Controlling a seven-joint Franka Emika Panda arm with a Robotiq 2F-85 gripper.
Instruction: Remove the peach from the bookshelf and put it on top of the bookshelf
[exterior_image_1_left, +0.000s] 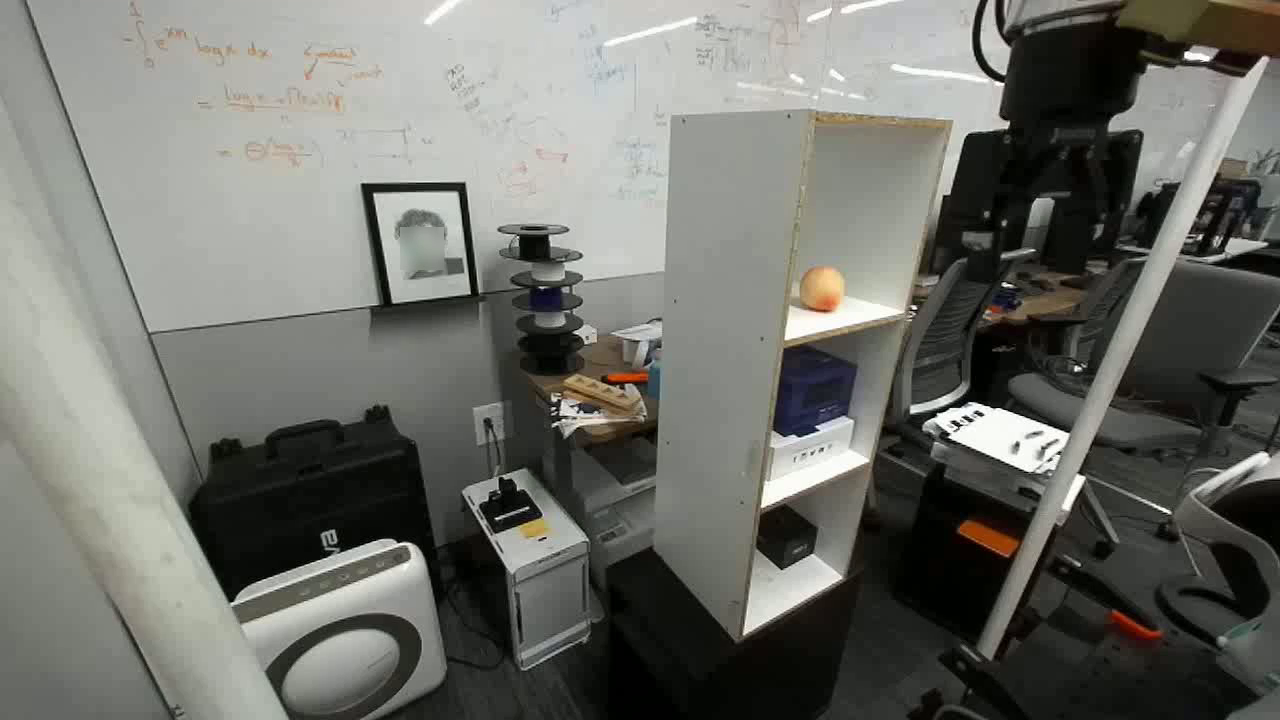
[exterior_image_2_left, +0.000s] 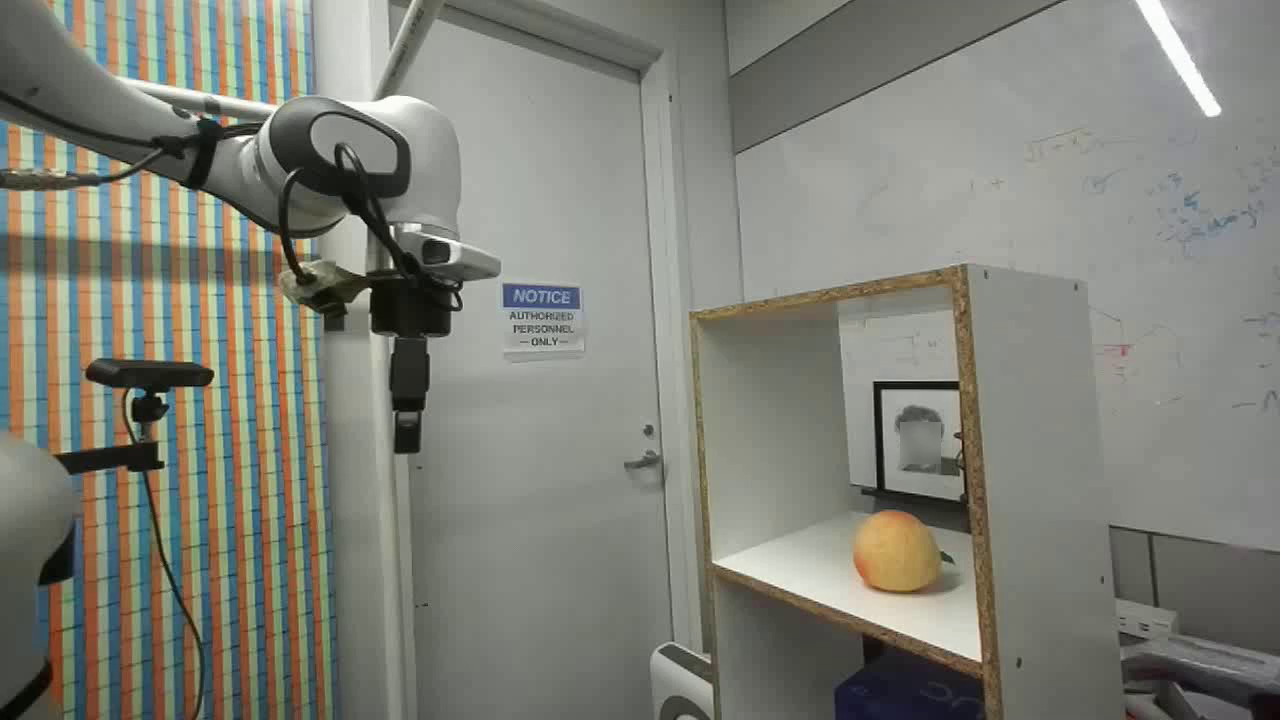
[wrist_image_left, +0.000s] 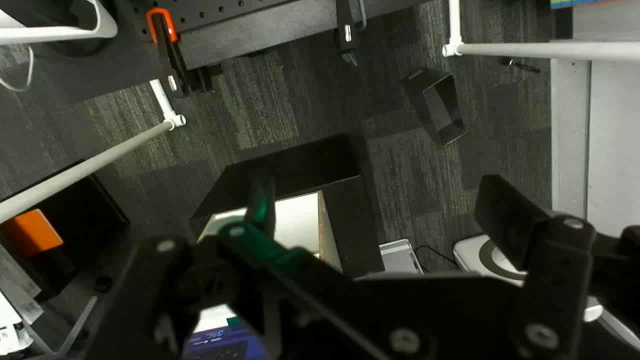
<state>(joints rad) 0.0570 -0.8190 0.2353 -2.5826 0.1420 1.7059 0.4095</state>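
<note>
The gripper (wrist_image_left: 378, 200) hangs pointing down from the arm (exterior_image_2_left: 365, 165), its two fingers (wrist_image_left: 505, 215) spread wide with nothing between them, as suits a reach not yet begun. The peach (exterior_image_2_left: 897, 552) sits in the top compartment of the bookshelf (exterior_image_2_left: 1040, 480), well apart from the gripper; the flat board bears it, though being round it could probably roll if nudged. That compartment looks open through to the back, so a clumsy push might send the peach out behind. In an exterior view the bookshelf stands in front of the desk (exterior_image_1_left: 600, 355), hiding part of its front edge, while spools (exterior_image_1_left: 545, 298) are stacked near the desk's left corner. A black stand (exterior_image_1_left: 700, 655) carries the bookshelf, presumably to bring it within reach. In the middle compartment a blue box (exterior_image_1_left: 815, 390) rests on a white box (exterior_image_1_left: 812, 447), perhaps adding weight against tipping. The next move likely calls for tilting the fingers to enter from the front, then raising the peach past the bookshelf's upper edge.
</note>
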